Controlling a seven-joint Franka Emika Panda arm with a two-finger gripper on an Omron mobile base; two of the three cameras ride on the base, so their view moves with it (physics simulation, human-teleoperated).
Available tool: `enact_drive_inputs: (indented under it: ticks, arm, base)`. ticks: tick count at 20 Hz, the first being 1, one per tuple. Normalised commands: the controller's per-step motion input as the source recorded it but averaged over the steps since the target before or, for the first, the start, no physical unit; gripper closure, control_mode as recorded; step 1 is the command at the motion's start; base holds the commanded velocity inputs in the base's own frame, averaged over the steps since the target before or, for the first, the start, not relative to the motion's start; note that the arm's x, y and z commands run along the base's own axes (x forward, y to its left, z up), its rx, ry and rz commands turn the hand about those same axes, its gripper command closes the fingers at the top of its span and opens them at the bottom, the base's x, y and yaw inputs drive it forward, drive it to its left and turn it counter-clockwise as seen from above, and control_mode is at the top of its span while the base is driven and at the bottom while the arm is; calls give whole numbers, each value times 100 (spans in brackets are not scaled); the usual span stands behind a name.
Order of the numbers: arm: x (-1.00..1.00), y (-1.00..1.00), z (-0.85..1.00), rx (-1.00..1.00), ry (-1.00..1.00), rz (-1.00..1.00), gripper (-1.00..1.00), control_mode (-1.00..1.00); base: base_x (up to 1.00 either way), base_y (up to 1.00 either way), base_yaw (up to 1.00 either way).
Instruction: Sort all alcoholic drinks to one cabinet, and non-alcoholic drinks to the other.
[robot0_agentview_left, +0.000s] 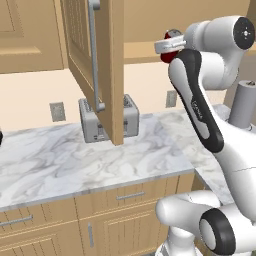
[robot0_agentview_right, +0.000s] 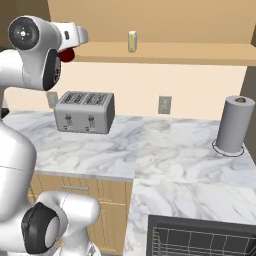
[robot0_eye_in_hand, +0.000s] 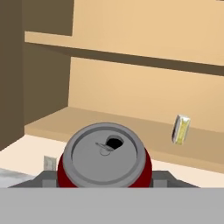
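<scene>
open wall cabinet (robot0_agentview_right: 200, 50) in front of me, plain tan inside. on its bottom shelf i see one small pale carton (robot0_agentview_right: 132, 41) standing upright, well apart from my claw (robot0_eye_in_hand: 105, 183). in the hand view the carton (robot0_eye_in_hand: 180, 129) looks tilted, but that is the camera roll. it has a yellowish stripe on the side; i can't read any label or mark on it.

red can (robot0_eye_in_hand: 105, 162) sits right at the claw, silver top facing the hand camera, tab opening visible. no brand or writing readable on it. the can is held up at about cabinet shelf height, in front of the shelf edge, not resting on it. in the left base view the can (robot0_agentview_left: 169, 50) is mostly hidden behind the wrist, only a red patch and a bit of the lid show. the claw looks clamped on the can, though the fingertips themselves are cut off by the can body.

cabinet door (robot0_agentview_left: 97, 65) hangs open with its grey bar handle (robot0_agentview_left: 94, 55), blocking part of the toaster (robot0_agentview_left: 107, 120) on the marble worktop (robot0_agentview_right: 165, 150). toaster slots hold nothing that i can see. paper towel roll (robot0_agentview_right: 234, 125) stands upright on the worktop to the right. a dark wire rack (robot0_agentview_right: 200, 240) is cut off at the bottom of the right base view.
</scene>
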Motion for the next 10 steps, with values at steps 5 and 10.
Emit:
enact_drive_inputs:
  ticks: [5, 10]
  arm:
    - [21, 6, -3, 0, 0, 0, 100, -100]
    - [20, 3, -8, 0, 0, 0, 100, -100]
  base:
    - [0, 0, 0]
    - [0, 0, 0]
